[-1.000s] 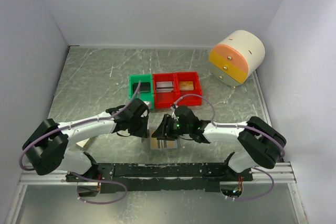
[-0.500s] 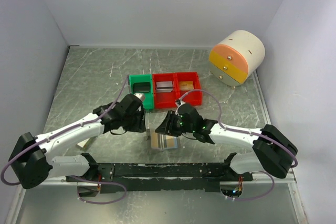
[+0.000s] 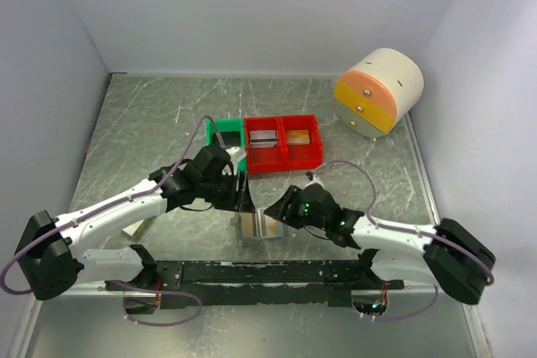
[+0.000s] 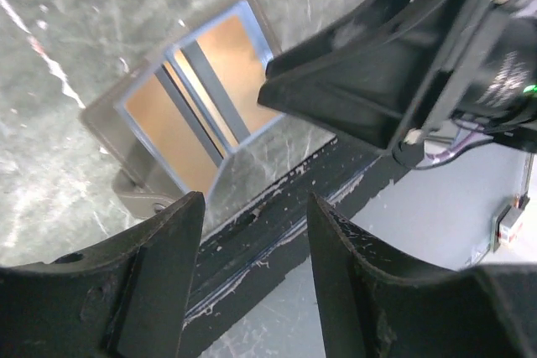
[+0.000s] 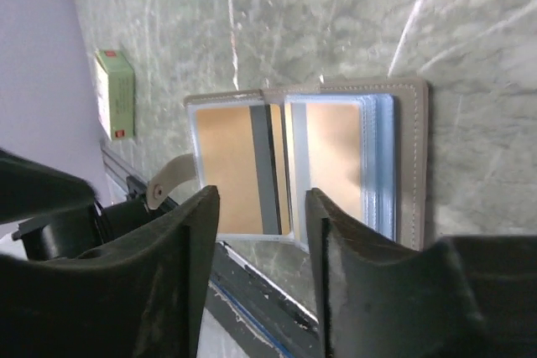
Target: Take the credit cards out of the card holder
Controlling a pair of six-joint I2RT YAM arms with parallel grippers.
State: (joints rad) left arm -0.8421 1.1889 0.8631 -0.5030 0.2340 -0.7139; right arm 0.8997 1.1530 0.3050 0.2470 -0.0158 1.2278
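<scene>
- The left gripper [image 4: 252,207] is hovering with its jaws standing well apart and nothing between them.
- The right gripper [image 5: 262,199] is hanging with its jaws parted too, and it is gripping nothing; the holder is showing through the gap from below.
- The card holder [image 5: 306,165] is lying open and flat on the table [image 3: 151,123], close to the near edge. The left gripper is standing over its far-left side and the right gripper over its right side.
- The credit cards [image 5: 226,165] are sitting inside the pale blue pockets, one orange-tan card showing in each panel.
- A grey strap tab [image 5: 168,178] is sticking out from the outer edge of one panel.
- Just beyond the holder, a green bin [image 3: 225,136] and red bins [image 3: 284,142] are standing side by side in a row.
- A small white-and-green box [image 5: 115,94] is lying at the near left, well apart from the holder.
- A round cream drawer unit [image 3: 379,91] with an orange and yellow front is sitting at the far right.
</scene>
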